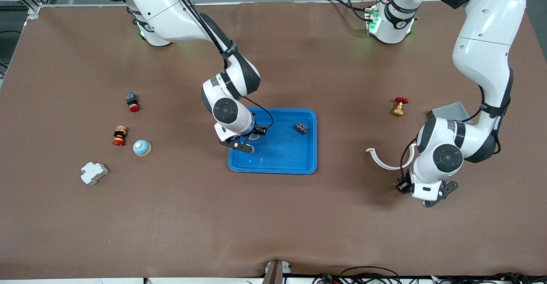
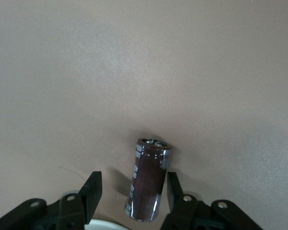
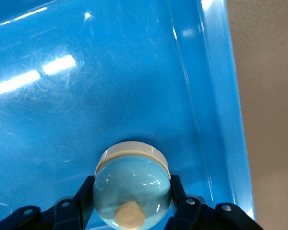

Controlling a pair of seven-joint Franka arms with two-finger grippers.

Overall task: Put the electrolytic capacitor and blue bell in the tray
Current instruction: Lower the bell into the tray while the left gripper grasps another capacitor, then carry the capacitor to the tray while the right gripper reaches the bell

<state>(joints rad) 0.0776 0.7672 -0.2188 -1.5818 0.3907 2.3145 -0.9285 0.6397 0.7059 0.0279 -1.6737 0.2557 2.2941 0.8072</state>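
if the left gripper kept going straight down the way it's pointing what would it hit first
Most likely the dark capacitor, which already lies between the left gripper's fingers on the bare brown table. Just under it is the table itself. How much height remains is unclear.

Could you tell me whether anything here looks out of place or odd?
Nothing spilled or damaged. Only oddity: a small dark part lies in the tray, and it looks like another capacitor.

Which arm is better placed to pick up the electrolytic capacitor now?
Left. The left gripper has open fingers on both sides of the electrolytic capacitor on the table. The right gripper is in the tray, closed on the blue bell.
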